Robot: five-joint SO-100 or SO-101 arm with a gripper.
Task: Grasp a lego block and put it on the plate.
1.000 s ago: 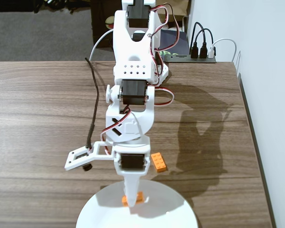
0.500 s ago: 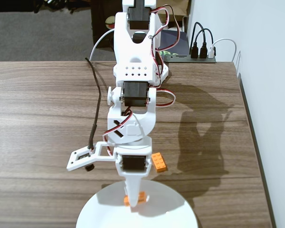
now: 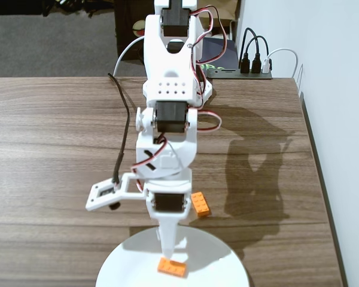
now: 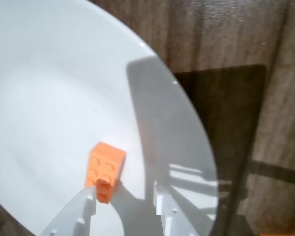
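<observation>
Gripper (image 4: 125, 199) jaws parted over lego block (image 3: 172, 267) on plate (image 3: 221, 266); second brick (image 3: 199, 203) beside.

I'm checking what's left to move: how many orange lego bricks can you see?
2. One lego block lies on the plate, just below the gripper in the fixed view. The second brick sits on the table beside the arm. Others could be hidden behind the arm.

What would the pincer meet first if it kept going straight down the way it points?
Probably the orange brick lying on the white plate. In the wrist view it sits just ahead of the open pincer, nearer one fingertip. Depth is unclear, so the tips might pass beside it and reach the plate itself.
</observation>
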